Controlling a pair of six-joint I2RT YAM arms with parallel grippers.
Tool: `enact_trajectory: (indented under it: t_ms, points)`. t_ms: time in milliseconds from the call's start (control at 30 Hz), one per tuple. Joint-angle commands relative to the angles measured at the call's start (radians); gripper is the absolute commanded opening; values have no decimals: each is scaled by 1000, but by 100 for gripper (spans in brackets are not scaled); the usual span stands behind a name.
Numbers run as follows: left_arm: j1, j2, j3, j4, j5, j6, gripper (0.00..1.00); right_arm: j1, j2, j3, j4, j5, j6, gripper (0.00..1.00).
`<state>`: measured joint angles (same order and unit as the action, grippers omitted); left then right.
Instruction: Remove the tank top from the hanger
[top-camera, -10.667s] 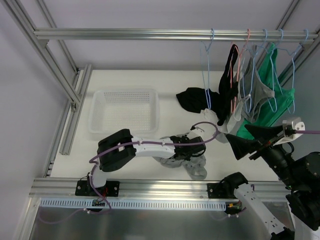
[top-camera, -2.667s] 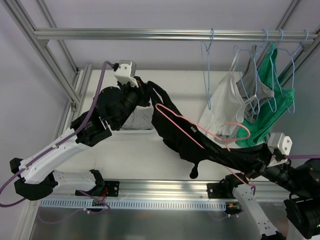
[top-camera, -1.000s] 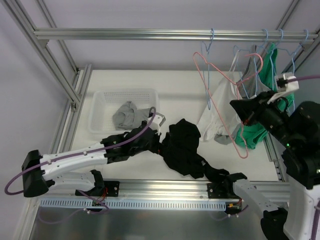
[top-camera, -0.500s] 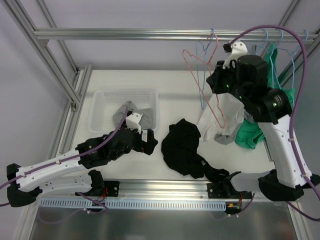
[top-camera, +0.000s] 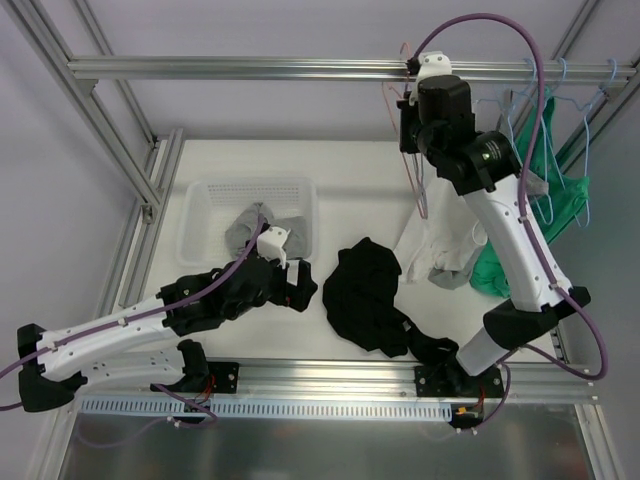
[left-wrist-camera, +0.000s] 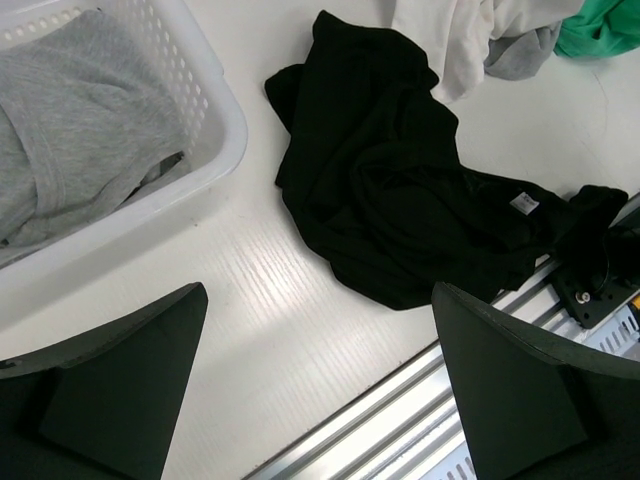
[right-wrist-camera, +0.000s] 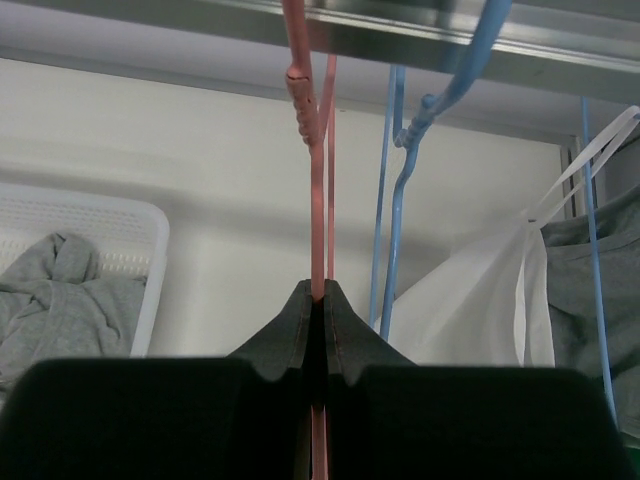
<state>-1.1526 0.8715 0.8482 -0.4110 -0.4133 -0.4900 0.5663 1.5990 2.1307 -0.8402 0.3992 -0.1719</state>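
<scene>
The black tank top (top-camera: 365, 295) lies crumpled on the table, off any hanger; the left wrist view shows it spread out (left-wrist-camera: 400, 200) ahead of the fingers. My left gripper (top-camera: 300, 285) hovers just left of it, open and empty (left-wrist-camera: 315, 300). The bare pink hanger (top-camera: 408, 160) is pinched in my right gripper (top-camera: 407, 112), raised to the top rail (top-camera: 300, 68). In the right wrist view the jaws are shut (right-wrist-camera: 317, 290) on the pink hanger's wire (right-wrist-camera: 318, 200), and its hook reaches the rail (right-wrist-camera: 420, 25).
A white basket (top-camera: 200, 200) with a grey garment (top-camera: 250, 228) sits at the left. A blue hanger (right-wrist-camera: 395, 200) hangs right beside the pink one. White (top-camera: 440, 240), grey and green (top-camera: 510, 260) garments hang on the right. The metal table edge (left-wrist-camera: 430, 400) runs below the left gripper.
My right arm has swung up and left, carrying the pink hanger to the rail. My left gripper has drawn back from the black tank top, opening wide.
</scene>
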Motion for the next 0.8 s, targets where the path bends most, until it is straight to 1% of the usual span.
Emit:
enact_trajectory:
  t_ms: [0, 67, 167, 200, 300, 367, 400, 467, 533, 567, 600, 633, 667, 700, 733, 767]
  points:
    - [-9, 6, 26, -18, 40, -32, 99, -9, 15, 14, 61, 76, 0, 0]
    - [-9, 14, 26, -17, 54, -35, 99, -11, 12, -3, 59, 76, 8, 0]
    - [-9, 21, 15, -18, 67, -41, 99, -11, -25, -89, 76, 72, 34, 0]
    - [-9, 26, 12, -18, 73, -44, 99, -11, -39, -144, 102, 66, 43, 0]
    - [-9, 43, 20, -17, 87, -47, 99, -16, -71, -211, 128, 43, 60, 0]
    - [-9, 66, 29, -17, 110, -41, 99, -16, -88, -225, 130, 20, 71, 1]
    - [-9, 78, 41, -17, 119, -38, 99, -16, -97, -230, 130, 6, 72, 22]
    - [-12, 113, 54, -8, 140, -21, 99, -16, -141, -247, 130, -37, 84, 49]
    - [-18, 156, 72, 11, 151, 10, 99, -14, -180, -270, 130, -81, 92, 57]
    - [-24, 175, 78, 21, 175, 24, 99, -16, -204, -281, 128, -136, 97, 59]
    - [-27, 191, 97, 31, 188, 33, 99, -14, -255, -294, 130, -169, 94, 77]
    - [-35, 240, 110, 40, 209, 53, 99, -14, -286, -333, 125, -222, 94, 88]
    - [-42, 271, 126, 40, 205, 65, 99, -14, -315, -357, 121, -243, 94, 97]
    - [-50, 297, 158, 40, 193, 80, 99, -14, -347, -382, 118, -255, 95, 99]
    - [-56, 357, 175, 40, 183, 85, 99, -14, -419, -411, 116, -267, 97, 100]
    - [-59, 388, 187, 46, 182, 90, 99, -14, -459, -475, 115, -289, 97, 99]
